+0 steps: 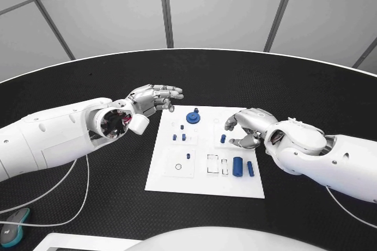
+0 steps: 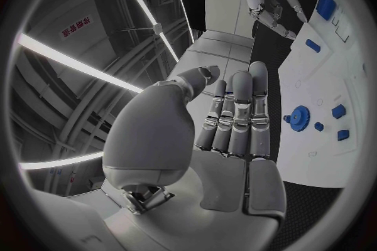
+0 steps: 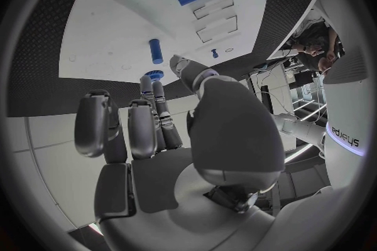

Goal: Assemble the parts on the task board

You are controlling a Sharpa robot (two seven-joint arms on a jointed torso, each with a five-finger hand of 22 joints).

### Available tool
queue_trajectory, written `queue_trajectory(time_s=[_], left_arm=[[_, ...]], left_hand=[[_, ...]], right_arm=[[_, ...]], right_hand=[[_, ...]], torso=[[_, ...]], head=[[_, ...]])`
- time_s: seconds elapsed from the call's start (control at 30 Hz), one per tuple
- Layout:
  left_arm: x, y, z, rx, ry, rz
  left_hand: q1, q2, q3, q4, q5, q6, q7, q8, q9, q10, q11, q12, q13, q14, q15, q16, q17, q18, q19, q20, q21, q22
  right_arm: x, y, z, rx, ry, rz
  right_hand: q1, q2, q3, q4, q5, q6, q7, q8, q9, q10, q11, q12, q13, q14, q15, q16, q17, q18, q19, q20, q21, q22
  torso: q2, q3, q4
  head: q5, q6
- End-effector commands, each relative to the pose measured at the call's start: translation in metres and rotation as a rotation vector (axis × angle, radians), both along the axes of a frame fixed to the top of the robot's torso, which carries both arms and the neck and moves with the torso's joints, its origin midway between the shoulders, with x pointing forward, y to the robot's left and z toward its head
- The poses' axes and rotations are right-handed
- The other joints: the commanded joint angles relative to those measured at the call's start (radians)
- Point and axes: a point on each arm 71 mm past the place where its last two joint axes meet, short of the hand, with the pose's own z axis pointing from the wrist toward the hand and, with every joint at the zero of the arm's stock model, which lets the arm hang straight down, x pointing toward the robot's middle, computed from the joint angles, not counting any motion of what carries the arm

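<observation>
Head view: the left hand [image 1: 154,98] hovers beside the task board's [image 1: 206,180] far left corner, the right hand [image 1: 245,127] over its right side among blue parts [image 1: 237,166]. Left wrist view: fingers straight, pressed together, holding nothing. Right wrist view: fingers loosely curled, apart, empty.

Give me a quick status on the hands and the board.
Left hand open, off the board's far left corner. Right hand curled above task board, holding nothing visible. Blue parts loose. Nothing in the way.
</observation>
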Motion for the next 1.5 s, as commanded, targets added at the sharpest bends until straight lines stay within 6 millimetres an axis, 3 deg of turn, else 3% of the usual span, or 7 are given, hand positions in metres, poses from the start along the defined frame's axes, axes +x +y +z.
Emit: queue_trajectory(time_s=[0.03, 0.17, 0.63, 1.5], left_arm=[[0.000, 0.000, 0.000, 0.000, 0.000, 0.000], [-0.001, 0.001, 0.000, 0.001, 0.001, 0.001], [-0.002, 0.001, 0.001, 0.001, 0.001, 0.001], [-0.003, -0.001, 0.001, 0.001, 0.003, -0.001]], left_hand=[[0.002, 0.011, -0.007, 0.002, 0.002, -0.004, 0.000, 0.005, 0.000, -0.006, 0.002, 0.007, -0.001, -0.006, 0.002, -0.006, -0.002, 0.015, -0.006, 0.000, -0.003, -0.001], [0.002, 0.011, -0.007, 0.002, 0.002, -0.004, 0.000, 0.005, 0.000, -0.006, 0.002, 0.007, -0.001, -0.006, 0.002, -0.006, -0.002, 0.015, -0.006, 0.000, -0.003, -0.001], [0.002, 0.011, -0.007, 0.002, 0.002, -0.004, 0.000, 0.005, 0.000, -0.006, 0.002, 0.007, -0.001, -0.006, 0.002, -0.006, -0.002, 0.015, -0.006, 0.000, -0.003, -0.001], [0.002, 0.013, -0.010, 0.003, 0.001, -0.005, 0.000, 0.006, 0.000, -0.007, 0.002, 0.009, -0.002, -0.007, 0.002, -0.005, -0.002, 0.015, -0.007, 0.000, -0.004, -0.002]], right_arm=[[0.003, 0.002, -0.001, -0.002, -0.001, 0.000], [0.007, 0.004, -0.003, -0.010, 0.002, -0.003], [0.017, 0.016, -0.012, -0.050, 0.035, 0.010], [0.023, 0.024, -0.023, -0.093, 0.077, 0.018]], right_hand=[[0.016, 0.004, -0.008, 0.002, 0.001, -0.010, 0.001, -0.006, -0.002, -0.009, -0.001, 0.004, -0.003, 0.034, 0.000, 0.001, 0.001, 0.013, 0.002, 0.004, -0.006, 0.071], [0.023, 0.010, -0.009, 0.003, 0.003, -0.010, -0.001, -0.007, -0.002, -0.011, 0.000, 0.006, -0.004, 0.034, 0.000, 0.001, -0.001, 0.013, 0.002, 0.005, -0.007, 0.070], [0.045, 0.028, 0.019, 0.011, 0.011, 0.018, -0.002, -0.001, 0.002, 0.028, -0.006, 0.033, -0.011, 0.032, -0.004, -0.001, -0.006, 0.013, 0.007, 0.002, -0.004, 0.073], [0.058, 0.050, 0.062, 0.016, 0.016, 0.084, 0.010, 0.024, 0.016, 0.090, -0.024, 0.054, -0.020, 0.034, -0.019, 0.003, -0.002, 0.009, 0.015, -0.011, 0.009, 0.082]], torso=[[0.001, -0.0004, 0.0002], [0.002, -0.0017, 0.0015], [0.003, 0.0011, -0.0016], [0.001, -0.0008, -0.0022]], head=[[0.005, -0.002], [0.004, 0.000], [0.008, -0.007], [0.007, -0.012]])
